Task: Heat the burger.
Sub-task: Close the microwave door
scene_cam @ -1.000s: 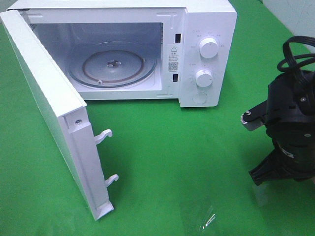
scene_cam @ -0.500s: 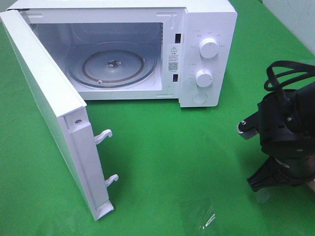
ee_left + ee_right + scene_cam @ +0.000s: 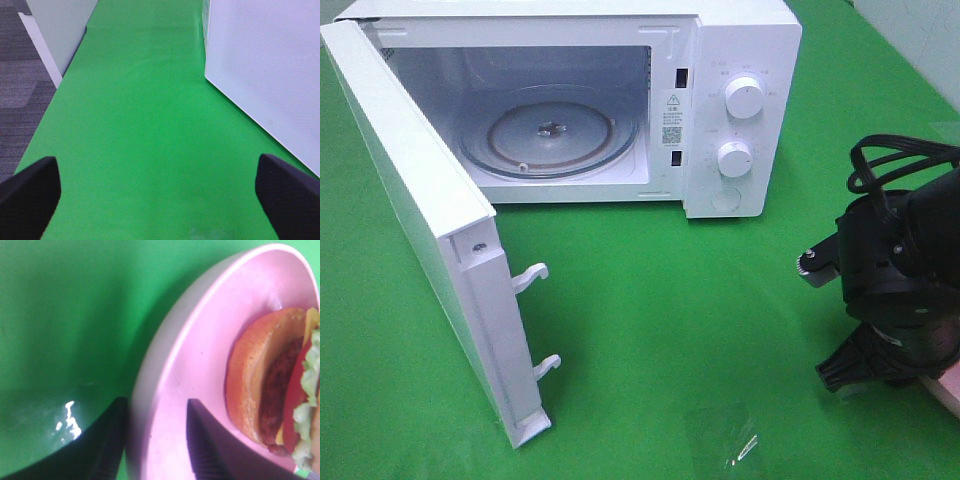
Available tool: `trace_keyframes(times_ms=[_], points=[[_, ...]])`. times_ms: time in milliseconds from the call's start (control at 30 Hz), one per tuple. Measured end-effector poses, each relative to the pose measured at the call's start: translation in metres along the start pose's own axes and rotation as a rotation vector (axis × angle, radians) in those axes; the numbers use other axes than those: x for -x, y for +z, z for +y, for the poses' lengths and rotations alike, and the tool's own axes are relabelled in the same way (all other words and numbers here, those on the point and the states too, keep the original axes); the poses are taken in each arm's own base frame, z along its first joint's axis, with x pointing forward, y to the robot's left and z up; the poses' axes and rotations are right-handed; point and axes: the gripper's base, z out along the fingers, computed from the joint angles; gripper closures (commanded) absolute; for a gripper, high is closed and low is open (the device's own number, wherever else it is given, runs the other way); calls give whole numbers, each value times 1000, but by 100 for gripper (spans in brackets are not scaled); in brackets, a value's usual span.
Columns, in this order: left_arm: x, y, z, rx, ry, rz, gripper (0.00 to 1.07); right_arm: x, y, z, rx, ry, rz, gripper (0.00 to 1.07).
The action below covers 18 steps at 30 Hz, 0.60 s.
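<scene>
— Where do we find the burger (image 3: 272, 390)?

— It lies on the pink plate (image 3: 200, 365), which sits at the right edge of the green counter (image 3: 670, 300), toward the near corner. From the high camera we see only a pale sliver of that plate (image 3: 945, 388) under the right arm; the burger itself is hidden there. In the right wrist view we see its golden bun, the dark patty, a red layer and frilly lettuce.

— And the right hand (image 3: 155, 440)?

— Its two dark fingers (image 3: 107, 440) straddle the plate's rim, one outside over the green cloth, the other inside over the pink surface. We see a moderate gap between them, with the rim running through it. We cannot tell whether the pads press the rim or only stand beside it.

— What of the left hand (image 3: 160, 192)?

— Its fingertips (image 3: 27, 192) stand wide apart, at opposite edges of its wrist view, with nothing but green cloth between them. It is out of sight of the high camera. Beside it we see a white perforated panel (image 3: 265, 70).

— And the microwave (image 3: 730, 110)?

— It stands at the back of the counter, left of the middle. Its door (image 3: 430, 230) is swung wide toward the front left, two latch hooks showing on its free edge. Inside we see the glass turntable (image 3: 548, 130), bare. Two round white knobs (image 3: 744, 98) sit one above the other on the control panel.
</scene>
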Motion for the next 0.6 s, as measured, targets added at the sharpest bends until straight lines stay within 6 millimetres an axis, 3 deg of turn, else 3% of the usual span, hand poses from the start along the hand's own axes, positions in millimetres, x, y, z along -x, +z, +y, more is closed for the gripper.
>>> trace_keyframes(times_ms=[233,400,500,600], points=[[0,0,0,0,0,0,9,1,-18,-7,75,28,-45,50],[0,0,0,0,0,0,9,2,-45,-21,166,14,-145,41],[0,0,0,0,0,0,9,-2,-73,-37,236,17,-248,28],[0,0,0,0,0,0,9,-5,-82,-45,257,23,-281,26]])
